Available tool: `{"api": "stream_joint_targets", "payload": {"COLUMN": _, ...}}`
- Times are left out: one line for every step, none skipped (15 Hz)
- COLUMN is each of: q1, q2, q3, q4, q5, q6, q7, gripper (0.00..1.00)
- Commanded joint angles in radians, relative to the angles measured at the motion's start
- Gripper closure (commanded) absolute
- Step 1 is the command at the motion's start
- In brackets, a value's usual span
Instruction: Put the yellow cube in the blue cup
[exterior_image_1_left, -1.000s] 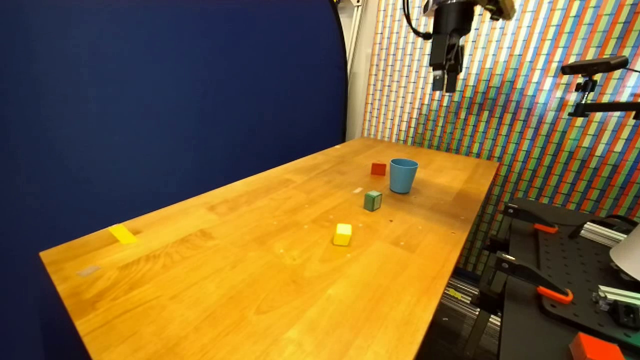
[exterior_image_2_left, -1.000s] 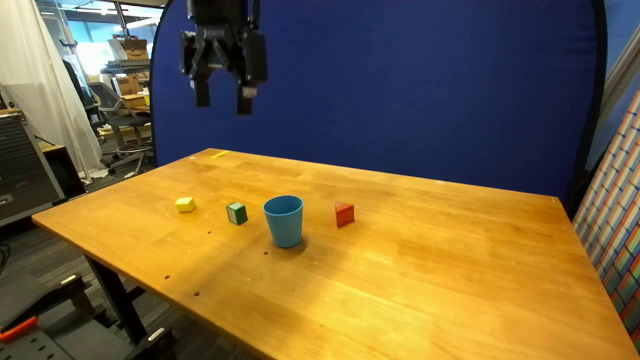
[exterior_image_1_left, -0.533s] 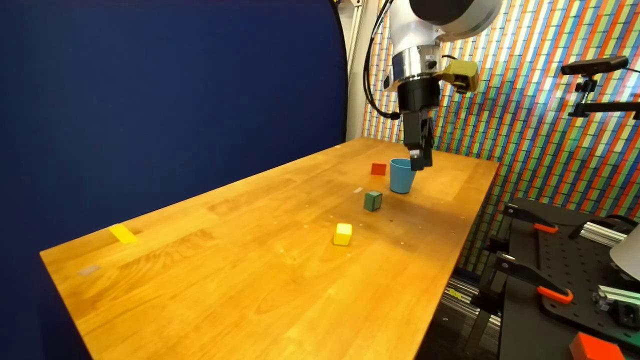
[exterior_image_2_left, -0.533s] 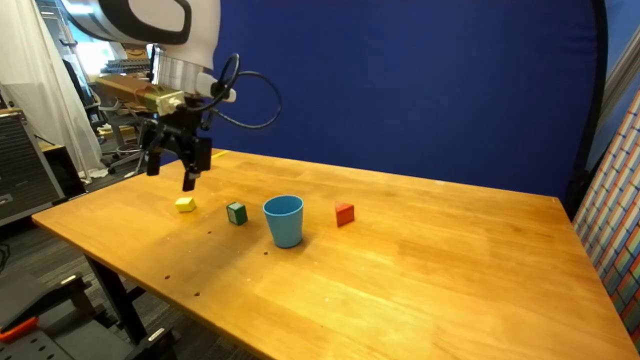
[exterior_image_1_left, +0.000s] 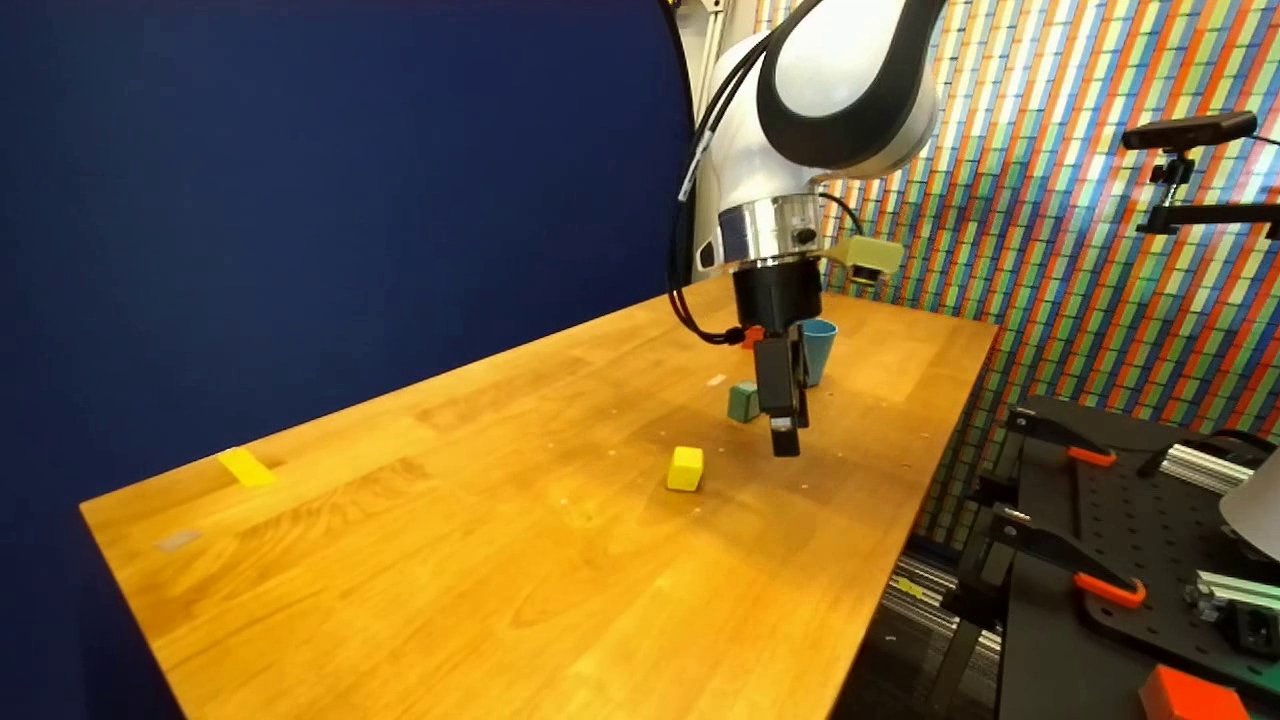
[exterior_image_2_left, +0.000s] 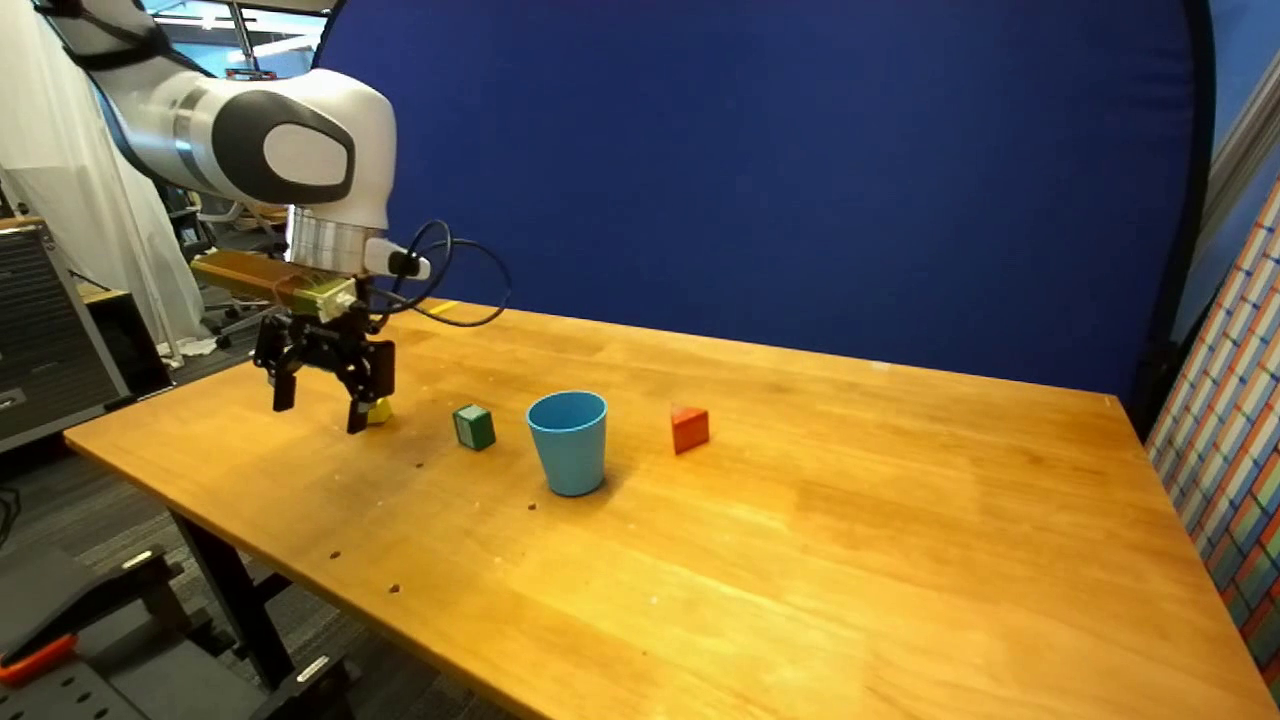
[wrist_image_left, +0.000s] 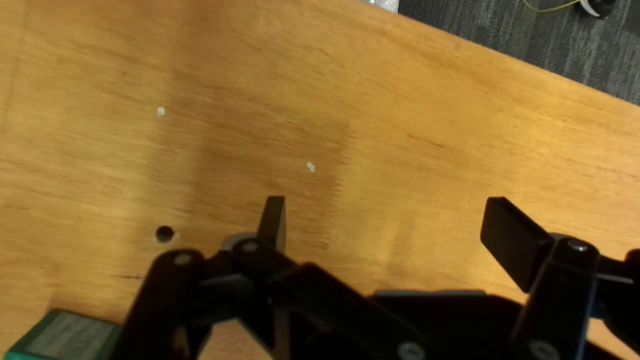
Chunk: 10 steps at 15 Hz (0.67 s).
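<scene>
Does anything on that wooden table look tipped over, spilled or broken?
Nothing stands out: the blue cup is upright, with the yellow cube, green block and red block apart from it. The tabletop has pale specks and dark round spots, perhaps ordinary wear.

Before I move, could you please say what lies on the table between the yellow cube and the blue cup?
The green cube lies between the yellow cube and blue cup in both exterior views.

Both exterior views: oblique, from above, sharing table (exterior_image_1_left: 540, 530). Wrist view: close, facing down.
</scene>
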<state>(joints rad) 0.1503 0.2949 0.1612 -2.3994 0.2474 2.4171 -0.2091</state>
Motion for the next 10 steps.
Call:
{"api": "stream_joint_targets", "payload": {"q1": 0.022, "q2": 0.104, "q3": 0.008, "q4": 0.058, "q5": -0.080, "q6": 0.131, "q7": 0.052, "gripper": 0.00}}
{"api": "stream_joint_targets", "payload": {"q1": 0.032, "q2": 0.128, "q3": 0.003, "q4": 0.069, "q5": -0.111, "q6": 0.173, "q7": 0.072, "gripper": 0.00}}
{"api": "stream_joint_targets", "payload": {"q1": 0.038, "q2": 0.155, "q3": 0.002, "q4": 0.084, "q5": -0.134, "q6": 0.206, "q7": 0.085, "gripper": 0.00}}
{"api": "stream_joint_targets", "payload": {"q1": 0.045, "q2": 0.176, "q3": 0.000, "q4": 0.096, "q5": -0.156, "q6": 0.236, "q7": 0.101, "gripper": 0.00}}
{"api": "stream_joint_targets", "payload": {"q1": 0.051, "q2": 0.196, "q3": -0.002, "q4": 0.110, "q5": -0.175, "q6": 0.261, "q7": 0.113, "gripper": 0.00}}
{"api": "stream_joint_targets", "payload": {"q1": 0.057, "q2": 0.217, "q3": -0.003, "q4": 0.126, "q5": -0.190, "q6": 0.280, "q7": 0.123, "gripper": 0.00}}
{"api": "stream_joint_targets", "payload": {"q1": 0.066, "q2": 0.238, "q3": -0.007, "q4": 0.143, "q5": -0.209, "q6": 0.295, "q7": 0.134, "gripper": 0.00}}
{"api": "stream_joint_targets", "payload": {"q1": 0.070, "q2": 0.249, "q3": -0.008, "q4": 0.156, "q5": -0.221, "q6": 0.296, "q7": 0.145, "gripper": 0.00}}
{"api": "stream_joint_targets", "payload": {"q1": 0.071, "q2": 0.259, "q3": -0.006, "q4": 0.175, "q5": -0.228, "q6": 0.278, "q7": 0.156, "gripper": 0.00}}
{"api": "stream_joint_targets", "payload": {"q1": 0.077, "q2": 0.261, "q3": -0.005, "q4": 0.185, "q5": -0.237, "q6": 0.264, "q7": 0.166, "gripper": 0.00}}
